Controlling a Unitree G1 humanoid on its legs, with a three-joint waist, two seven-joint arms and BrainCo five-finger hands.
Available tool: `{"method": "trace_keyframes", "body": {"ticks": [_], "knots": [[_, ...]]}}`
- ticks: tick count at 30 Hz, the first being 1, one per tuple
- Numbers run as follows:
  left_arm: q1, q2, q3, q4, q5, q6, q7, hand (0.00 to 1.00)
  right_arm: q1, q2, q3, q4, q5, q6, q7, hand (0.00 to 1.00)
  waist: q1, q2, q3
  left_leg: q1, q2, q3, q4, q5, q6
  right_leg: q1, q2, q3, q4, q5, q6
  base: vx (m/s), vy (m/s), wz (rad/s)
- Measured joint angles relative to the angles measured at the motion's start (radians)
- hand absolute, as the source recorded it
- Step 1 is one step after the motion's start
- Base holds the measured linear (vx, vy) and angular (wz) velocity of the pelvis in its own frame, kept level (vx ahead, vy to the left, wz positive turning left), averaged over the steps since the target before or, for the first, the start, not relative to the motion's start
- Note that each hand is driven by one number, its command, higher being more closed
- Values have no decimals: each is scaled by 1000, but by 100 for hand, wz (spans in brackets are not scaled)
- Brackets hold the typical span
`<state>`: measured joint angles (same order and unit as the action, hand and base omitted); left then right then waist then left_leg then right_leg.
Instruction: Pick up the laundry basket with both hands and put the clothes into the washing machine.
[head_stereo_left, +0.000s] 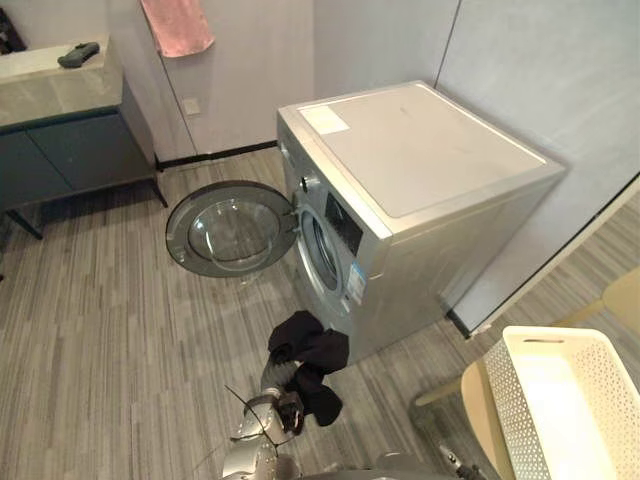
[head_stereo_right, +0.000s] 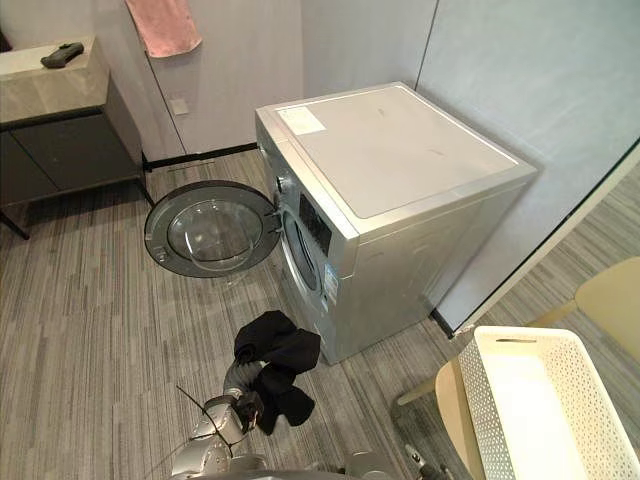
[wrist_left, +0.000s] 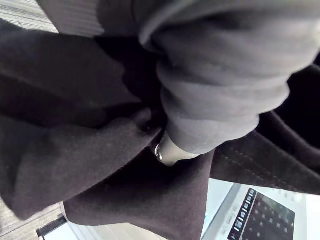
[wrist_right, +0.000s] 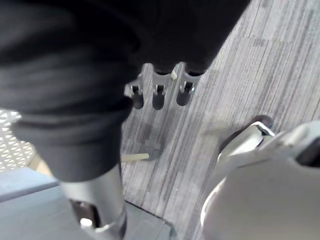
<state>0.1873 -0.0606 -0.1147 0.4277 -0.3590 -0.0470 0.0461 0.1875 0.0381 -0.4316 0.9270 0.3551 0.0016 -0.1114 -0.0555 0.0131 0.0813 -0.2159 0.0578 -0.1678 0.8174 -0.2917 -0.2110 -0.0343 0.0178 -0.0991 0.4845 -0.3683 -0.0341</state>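
Grey striped floor (head_stereo_left: 100, 330) lies open to the left of the left robot hand (head_stereo_left: 274, 382), which pinches a black garment (head_stereo_left: 312, 345) just short of the washing machine (head_stereo_left: 420, 160) front. Its round door (head_stereo_left: 232, 228) stands swung wide beyond. The right robot hand (wrist_right: 159, 92) hangs with fingers relaxed and holds nothing. The white laundry basket (head_stereo_left: 512, 400) sits well off to the right.

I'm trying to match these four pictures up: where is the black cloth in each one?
Left eye view: cloth low centre, hanging from the left hand, before the washer.
Right eye view: cloth in the same spot, slightly further left.
Left wrist view: cloth close up, all around the hand's cover.
Right wrist view: right hand over floor, basket mesh nearby.
Shared landmark: the washer; its panel shows in the left wrist view.
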Motion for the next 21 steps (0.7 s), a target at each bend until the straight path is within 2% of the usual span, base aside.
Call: {"method": "trace_keyframes", "body": {"ticks": [1, 2, 3, 4, 5, 6, 7, 9, 11, 12, 13, 14, 15, 16, 17, 18, 19, 20, 21], "knots": [[25, -2, 0, -14, 0, 1, 0, 100, 12, -7, 0, -2, 0, 0, 0, 0, 4, 8, 0, -47, 24, 19, 130, 70, -52, 34, 18, 13, -6, -3, -3, 102, -11, -30], [39, -3, 0, -25, 0, 1, 0, 100, 13, -8, 2, -2, 0, 0, 0, 0, 16, 23, 1, -68, 42, 41, 187, 114, -45, 45, 29, 27, -9, -5, -4, 105, -8, -56], [55, -1, 12, -37, 1, 1, 0, 100, 8, -13, 7, -6, 1, 0, -1, 0, 25, 18, -1, -105, 70, 69, 260, 197, -45, 62, 46, 53, -23, -10, -14, 165, 0, -64], [58, 6, 22, -37, 5, 1, 0, 100, 7, -8, 25, -13, 2, -1, -3, 0, 28, 3, -6, -153, 98, 96, 329, 251, -30, 87, 51, 74, -55, -2, -22, 144, 5, -64], [60, 10, 27, -37, 7, 2, -1, 100, 5, -8, 32, -15, 2, -1, -4, 0, 32, 1, -5, -169, 117, 116, 335, 221, 14, 97, 51, 95, -67, -1, -24, 189, 17, -63], [59, 15, 39, -37, 7, 2, -1, 100, 4, -8, 45, -24, 3, -1, -6, 0, 35, 1, -5, -190, 144, 134, 305, 170, 96, 106, 49, 122, -83, 0, -23, 219, 61, -75], [59, 14, 41, -35, 7, 2, 3, 100, -3, -5, 49, -29, 7, -1, -14, 0, 40, -3, -6, -197, 167, 139, 205, 123, 139, 117, 38, 158, -98, 9, -9, 253, 94, -80], [59, 17, 40, -32, 5, 1, 8, 100, -17, -10, 49, -27, 7, 0, -21, 0, 44, -16, -13, -196, 169, 85, -29, 106, 141, 124, 11, 212, -128, 13, 0, 326, 208, -78], [58, 24, 41, -18, 2, 0, 23, 100, -53, -15, 46, 1, 5, -2, -22, 0, 45, -30, -20, -186, 169, -37, -324, 118, 129, 142, -23, 280, -178, 24, 35, 393, 354, -80], [56, 27, 41, -9, 2, 0, 25, 100, -60, -25, 40, 17, 3, -3, -22, 0, 45, -34, -23, -184, 167, -72, -391, 128, 115, 145, -37, 300, -183, 22, 52, 361, 415, -84], [53, 29, 40, 21, 3, 0, 26, 100, -74, -35, 24, 61, -5, -4, -22, 0, 45, -35, -29, -161, 168, -108, -477, 160, 78, 162, -60, 333, -190, 9, 92, 374, 481, -85], [56, 19, 34, 60, 3, 0, 26, 100, -69, -60, 5, 84, -6, -4, -22, 0, 48, -9, -48, -140, 170, -102, -518, 247, 84, 185, -74, 364, -197, -4, 128, 386, 539, -87], [58, 21, 30, 79, 4, 1, 24, 100, -69, -71, -17, 108, -10, -3, -21, 0, 48, -10, -63, -142, 161, -100, -490, 282, -59, 192, -92, 379, -194, -15, 149, 367, 597, -60], [50, 60, 25, 104, 5, 3, 25, 100, -75, -40, -51, 150, -12, 1, -19, 0, 36, -67, -84, -149, 95, -51, -448, 250, -19, 183, -165, 382, -184, -2, 190, 348, 538, -16], [38, 102, 8, 106, 7, 4, 24, 100, -68, -17, -82, 181, -12, 5, -17, 0, 14, -91, -99, -161, 64, -38, -427, 235, 4, 172, -196, 378, -178, 70, 227, 330, 476, 5], [25, 116, -1, 118, 7, 2, 21, 100, -67, -11, -96, 192, -13, 9, -16, 0, 17, -89, -98, -163, 58, -32, -419, 227, 18, 163, -198, 386, -171, 118, 245, 351, 505, 8], [4, 129, -7, 124, 8, 1, 20, 100, -58, -2, -115, 195, -13, 11, -17, 0, 21, -83, -101, -160, 45, -15, -419, 219, 33, 144, -202, 407, -155, 194, 267, 283, 483, -16], [-4, 143, -8, 125, 8, -2, 20, 100, -55, 2, -121, 193, -13, 12, -13, 0, 22, -75, -102, -151, 41, 11, -423, 205, 61, 111, -208, 429, -119, 266, 272, 243, 480, -23], [-6, 146, -9, 124, 9, -2, 20, 100, -55, 2, -120, 193, -13, 12, -12, 0, 19, -73, -102, -148, 38, 21, -424, 202, 68, 99, -212, 433, -107, 286, 270, 112, 285, -44]]}}
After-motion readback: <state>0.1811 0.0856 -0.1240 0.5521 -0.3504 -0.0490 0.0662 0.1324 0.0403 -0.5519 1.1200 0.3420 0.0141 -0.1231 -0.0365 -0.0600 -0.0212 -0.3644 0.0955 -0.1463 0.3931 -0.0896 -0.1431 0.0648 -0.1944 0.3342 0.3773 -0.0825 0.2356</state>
